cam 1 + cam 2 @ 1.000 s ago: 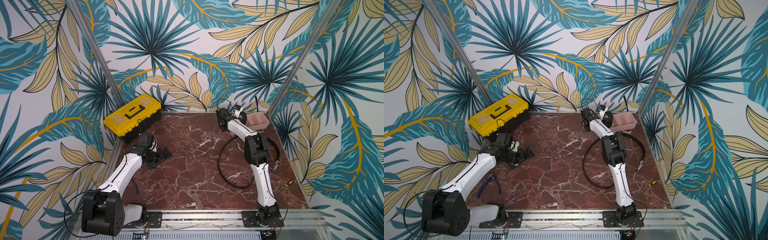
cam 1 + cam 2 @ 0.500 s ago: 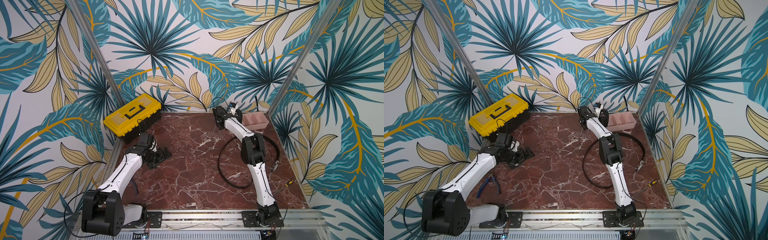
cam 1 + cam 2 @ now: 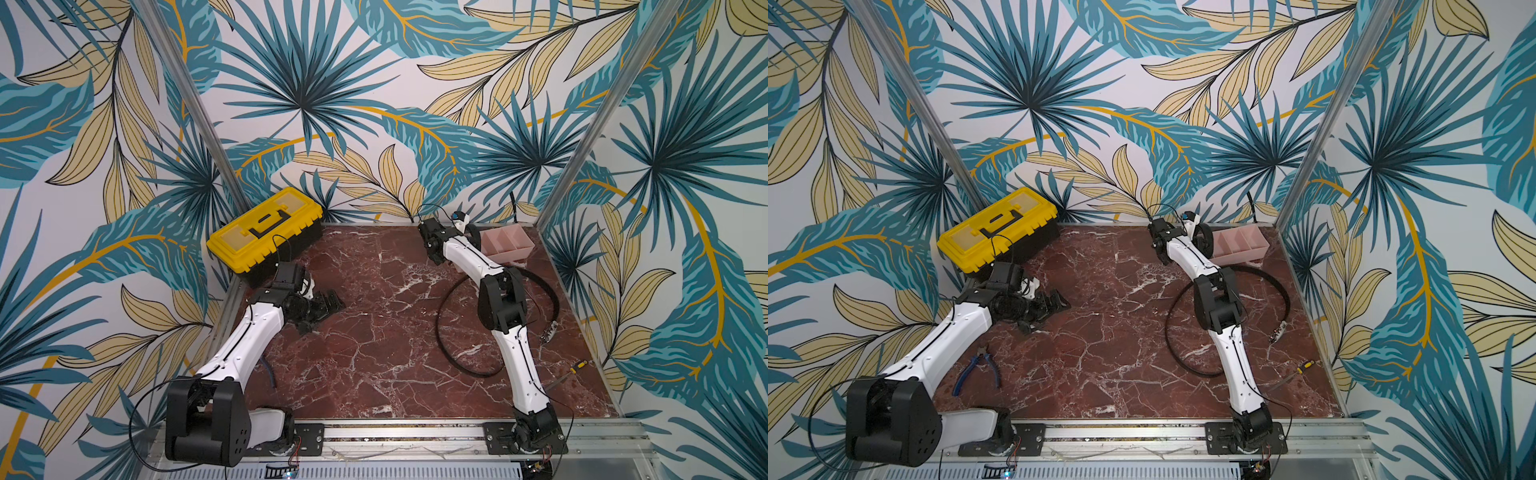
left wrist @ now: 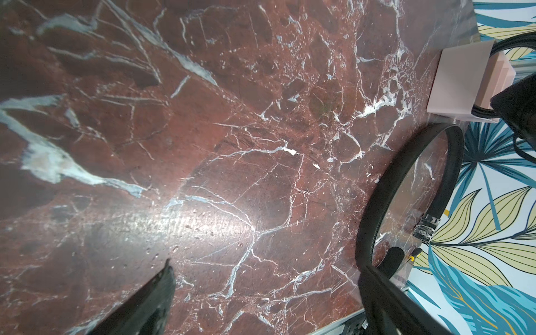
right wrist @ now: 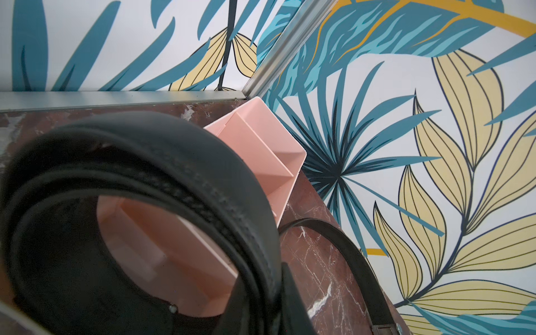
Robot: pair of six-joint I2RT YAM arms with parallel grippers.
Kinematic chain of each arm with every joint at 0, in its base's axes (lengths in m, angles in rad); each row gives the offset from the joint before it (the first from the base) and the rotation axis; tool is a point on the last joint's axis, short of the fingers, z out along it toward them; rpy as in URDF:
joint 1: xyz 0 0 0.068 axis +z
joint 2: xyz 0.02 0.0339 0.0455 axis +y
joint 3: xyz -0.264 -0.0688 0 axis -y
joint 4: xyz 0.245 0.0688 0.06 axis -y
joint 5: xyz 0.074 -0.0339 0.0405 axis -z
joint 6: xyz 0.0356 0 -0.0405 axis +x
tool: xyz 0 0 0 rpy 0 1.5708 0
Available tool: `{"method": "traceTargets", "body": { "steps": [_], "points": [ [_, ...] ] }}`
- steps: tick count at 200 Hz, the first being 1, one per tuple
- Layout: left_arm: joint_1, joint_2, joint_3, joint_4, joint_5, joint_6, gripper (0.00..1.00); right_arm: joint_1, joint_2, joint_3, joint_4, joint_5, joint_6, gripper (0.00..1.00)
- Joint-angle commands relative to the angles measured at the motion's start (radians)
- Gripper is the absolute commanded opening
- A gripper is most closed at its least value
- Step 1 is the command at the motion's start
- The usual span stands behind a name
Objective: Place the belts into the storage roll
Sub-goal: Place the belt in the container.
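Observation:
The storage roll is a pale pink divided tray in the back right corner. My right gripper is shut on a coiled black belt. It holds the coil upright at the tray's left end. The other belt lies as a wide loose loop on the marble around the right arm, its metal buckle near the right wall. My left gripper is open and empty, low over the left of the table.
A yellow-and-black toolbox stands at the back left, just behind the left gripper. Blue-handled pliers lie beside the left arm. A small screwdriver lies by the right wall. Walls close off the back and both sides.
My right gripper has shifted slightly to the left with the coiled belt, staying by the tray's left end. The left arm and the loose belt have not moved.

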Motion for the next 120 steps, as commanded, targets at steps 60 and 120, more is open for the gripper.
{"method": "traceTargets", "body": {
  "steps": [60, 120],
  "points": [
    [0.04, 0.02, 0.036, 0.009, 0.044, 0.038, 1.0, 0.024, 0.161, 0.246, -0.23, -0.081, 0.054, 0.0],
    [0.05, 0.019, 0.036, 0.01, 0.052, 0.044, 0.99, 0.024, 0.151, 0.235, -0.198, -0.165, 0.057, 0.0]
  ]
}}
